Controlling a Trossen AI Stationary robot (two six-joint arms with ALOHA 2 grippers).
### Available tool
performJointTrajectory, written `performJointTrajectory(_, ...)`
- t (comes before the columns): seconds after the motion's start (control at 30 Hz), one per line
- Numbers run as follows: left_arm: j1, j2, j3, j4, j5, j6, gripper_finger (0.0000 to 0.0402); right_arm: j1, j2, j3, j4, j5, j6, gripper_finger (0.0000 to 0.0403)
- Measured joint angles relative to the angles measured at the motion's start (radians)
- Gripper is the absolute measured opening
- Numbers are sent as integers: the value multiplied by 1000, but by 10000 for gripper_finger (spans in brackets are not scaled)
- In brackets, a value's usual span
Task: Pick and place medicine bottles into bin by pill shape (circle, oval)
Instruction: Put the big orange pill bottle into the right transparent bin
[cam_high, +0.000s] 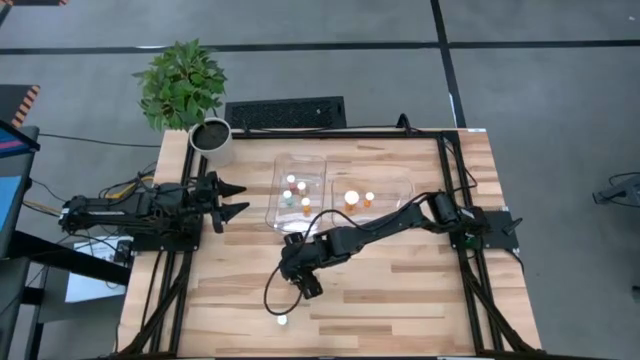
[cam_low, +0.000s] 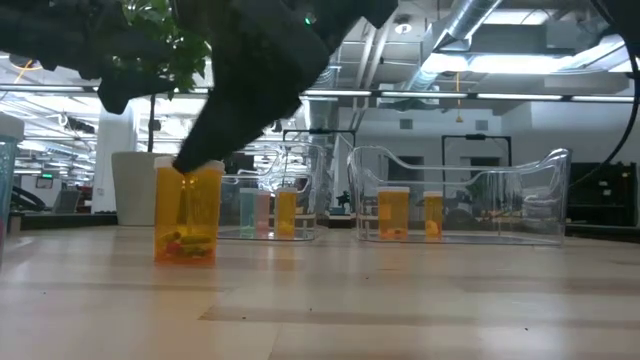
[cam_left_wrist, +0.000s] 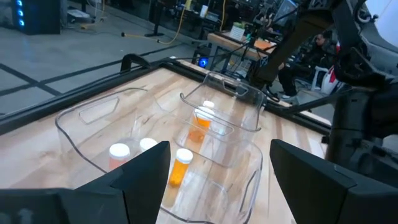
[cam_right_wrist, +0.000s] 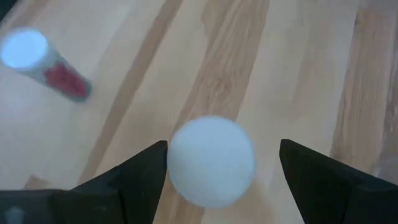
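Right wrist view: right end effector (cam_right_wrist: 221, 163) open, straddling upright bottle (cam_right_wrist: 211, 160) directly beneath, cap between fingers. Left end effector (cam_high: 232, 199) open, parked upper left.

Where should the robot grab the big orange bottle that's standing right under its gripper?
By its sides, just under the white cap, coming straight down. The big orange bottle stands upright, and its round cap faces up between the fingers of the open right gripper. The left gripper waits at the table's left.
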Motion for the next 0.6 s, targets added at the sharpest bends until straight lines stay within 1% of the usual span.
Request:
performJointTrajectory(0.17, 0, 0, 0, 0, 0, 0, 270, 0, 14, 2, 11, -2, 1, 318)
performJointTrajectory(0.27, 0, 0, 0, 0, 0, 0, 270, 1, 24, -4, -13, -2, 13, 318)
performJointTrajectory(0.5, 0, 0, 0, 0, 0, 0, 270, 0, 16, -1, 6, -2, 16, 317)
performJointTrajectory(0.6, 0, 0, 0, -5, 0, 0, 270, 0, 12, -1, 8, -2, 17, 311)
